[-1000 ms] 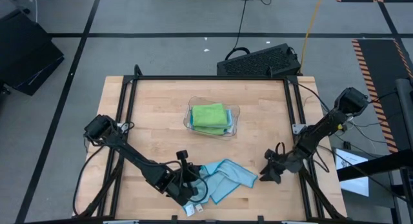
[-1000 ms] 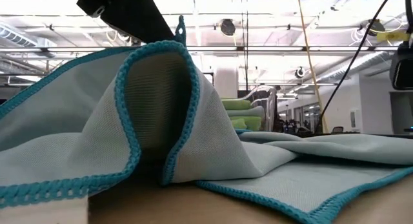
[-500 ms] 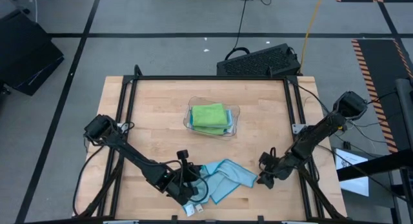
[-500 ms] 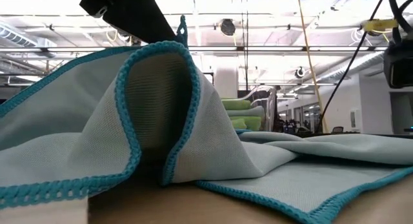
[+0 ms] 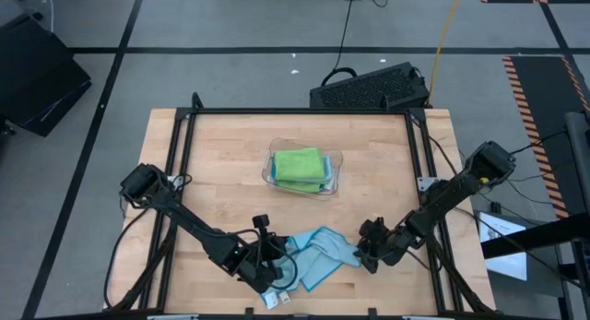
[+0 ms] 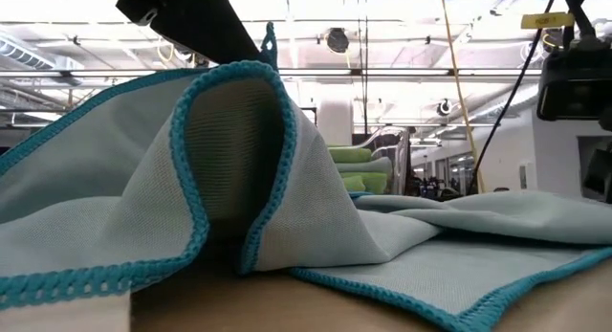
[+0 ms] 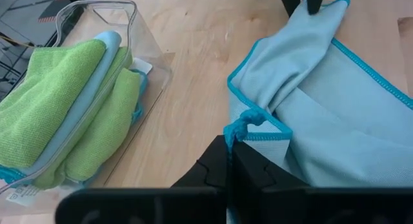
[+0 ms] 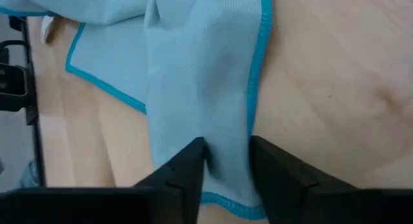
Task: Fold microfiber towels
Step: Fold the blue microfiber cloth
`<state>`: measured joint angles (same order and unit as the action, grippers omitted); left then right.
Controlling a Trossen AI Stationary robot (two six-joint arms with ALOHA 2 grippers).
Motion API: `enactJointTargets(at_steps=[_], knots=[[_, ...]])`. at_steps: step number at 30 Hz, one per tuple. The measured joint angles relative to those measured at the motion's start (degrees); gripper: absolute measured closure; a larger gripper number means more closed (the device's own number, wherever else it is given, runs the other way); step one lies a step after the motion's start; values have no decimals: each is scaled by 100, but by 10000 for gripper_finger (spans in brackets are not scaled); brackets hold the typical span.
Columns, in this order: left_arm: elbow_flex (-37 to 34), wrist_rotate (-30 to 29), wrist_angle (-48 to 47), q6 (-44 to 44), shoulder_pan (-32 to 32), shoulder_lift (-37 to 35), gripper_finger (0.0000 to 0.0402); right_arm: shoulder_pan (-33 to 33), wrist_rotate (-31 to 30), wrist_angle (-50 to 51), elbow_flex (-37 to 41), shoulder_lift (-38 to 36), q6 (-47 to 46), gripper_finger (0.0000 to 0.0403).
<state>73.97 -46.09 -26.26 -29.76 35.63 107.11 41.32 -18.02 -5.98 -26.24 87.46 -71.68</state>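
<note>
The blue towel (image 5: 321, 253) lies crumpled on the counter's (image 5: 230, 172) near edge, between both arms. The left pincer (image 7: 230, 161) pinches its left corner; the right pincer (image 8: 226, 161), fingers spread, straddles the opposite corner, nearest for that grasp.

This looked like a robotics lab inside a big industrial hall. The wooden table (image 5: 230, 154) sat in a black metal frame (image 5: 300, 111) on a grey floor marked with dark tape lines (image 5: 120, 49) and orange-black hazard stripes (image 5: 537, 89). Cables (image 5: 348, 20) trailed across that floor beyond the table's far edge. Overhead, the low view showed exposed pipes and beams (image 6: 402, 76) under bright ceiling lights.
</note>
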Motion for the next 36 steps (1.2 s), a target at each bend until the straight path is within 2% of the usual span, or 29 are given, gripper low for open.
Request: enactJointTargets(at_steps=[8, 13, 18, 21, 24, 28, 30, 32, 33, 34, 36], knots=[[0, -7, -2, -10, 3, 0, 395, 120, -164, 44, 74, 46, 381, 391], [35, -43, 35, 233, 3, 0, 398, 47, -361, 193, 72, -187, 965, 397], [285, -430, 75, 721, 51, -377, 396, -45, -945, 665, 103, -967, 1749, 399], [381, -881, 51, 992, 87, -671, 397, -42, -1583, 1436, -211, -1658, 2188, 400], [443, -1479, 114, 1321, 114, -980, 394, -39, -2404, 2136, -668, -2183, 3156, 401], [455, -2197, 393, 1713, 128, -1341, 398, 3, -3304, 2268, -1306, -2688, 4687, 401], [455, -2404, 610, 1840, 135, -1466, 396, 0, -3533, 2198, -1515, -2855, 5344, 401], [455, -2232, 950, 2137, 203, -1563, 393, 9, -3583, 1909, -1668, -2995, 5875, 400], [455, -1900, 1172, 2345, 249, -1584, 393, 47, -3474, 1791, -1714, -3044, 6061, 399], [455, -1437, 1467, 2580, 302, -1587, 395, 88, -3183, 1712, -1739, -3098, 6198, 399], [448, -598, 2015, 2958, 439, -1574, 398, 175, -2172, 1685, -1806, -3158, 6312, 397]])
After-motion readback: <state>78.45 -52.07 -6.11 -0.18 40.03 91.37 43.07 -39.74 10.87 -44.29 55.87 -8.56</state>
